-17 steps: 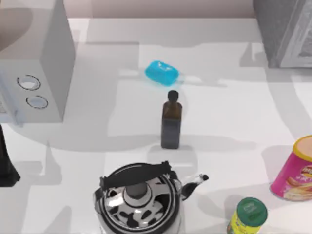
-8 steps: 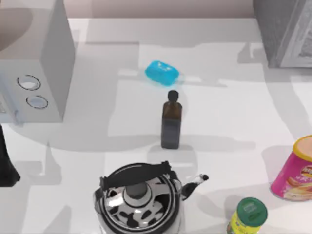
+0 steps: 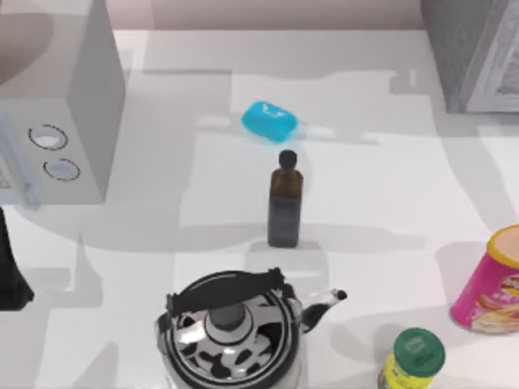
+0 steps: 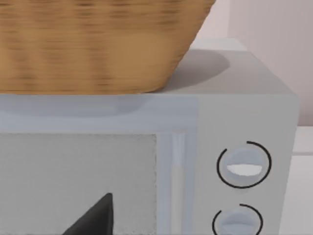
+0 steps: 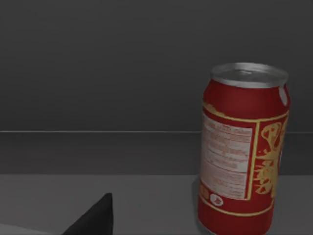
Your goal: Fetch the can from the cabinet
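A red can point(image 5: 242, 147) with a silver top and yellow print stands upright on the dark shelf inside the cabinet point(image 5: 122, 73), seen in the right wrist view. A dark edge of my right gripper point(image 5: 93, 218) shows in front of the shelf, short of the can and off to its side, not touching it. In the top view the grey cabinet point(image 3: 474, 53) stands at the table's far right corner. My left arm point(image 3: 10, 271) is parked at the table's left edge, its gripper point(image 4: 93, 218) facing the microwave.
A white microwave point(image 3: 69, 121) with a wicker basket point(image 4: 98, 44) on top stands at the left. On the table are a blue soap point(image 3: 269, 121), a dark bottle point(image 3: 285, 203), a kettle point(image 3: 231, 332), a pink tub point(image 3: 495, 284) and a green-lidded jar point(image 3: 413, 356).
Nothing on the table has moved. Only the shadows near the cabinet at the top right have shifted slightly.
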Controlling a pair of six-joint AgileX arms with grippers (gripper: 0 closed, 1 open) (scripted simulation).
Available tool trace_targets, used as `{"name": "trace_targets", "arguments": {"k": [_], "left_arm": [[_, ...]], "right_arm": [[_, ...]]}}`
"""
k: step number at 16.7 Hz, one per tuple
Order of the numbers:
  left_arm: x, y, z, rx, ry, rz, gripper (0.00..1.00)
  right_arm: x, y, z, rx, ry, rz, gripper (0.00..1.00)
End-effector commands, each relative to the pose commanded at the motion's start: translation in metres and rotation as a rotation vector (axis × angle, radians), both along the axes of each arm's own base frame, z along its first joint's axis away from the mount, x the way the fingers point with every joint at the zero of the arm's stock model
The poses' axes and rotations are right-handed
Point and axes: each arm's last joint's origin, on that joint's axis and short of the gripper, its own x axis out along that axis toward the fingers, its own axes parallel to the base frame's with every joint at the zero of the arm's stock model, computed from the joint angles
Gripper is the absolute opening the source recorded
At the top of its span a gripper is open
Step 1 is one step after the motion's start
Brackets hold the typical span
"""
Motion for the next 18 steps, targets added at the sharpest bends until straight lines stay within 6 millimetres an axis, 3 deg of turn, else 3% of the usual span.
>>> {"name": "trace_targets", "arguments": {"k": [3,10,15,18], "left_arm": [[0.000,0.000,0.000,0.000,0.000,0.000,1.00],[0.000,0.000,0.000,0.000,0.000,0.000,1.00],[0.000,0.000,0.000,0.000,0.000,0.000,1.00],[0.000,0.000,0.000,0.000,0.000,0.000,1.00]], "right_arm": [[0.003,0.000,0.002,0.001,-0.003,0.001,1.00],[0.056,0.000,0.001,0.000,0.002,0.000,1.00],[0.060,0.000,0.001,0.000,0.000,0.000,1.00],[0.060,0.000,0.001,0.000,0.000,0.000,0.77]]}}
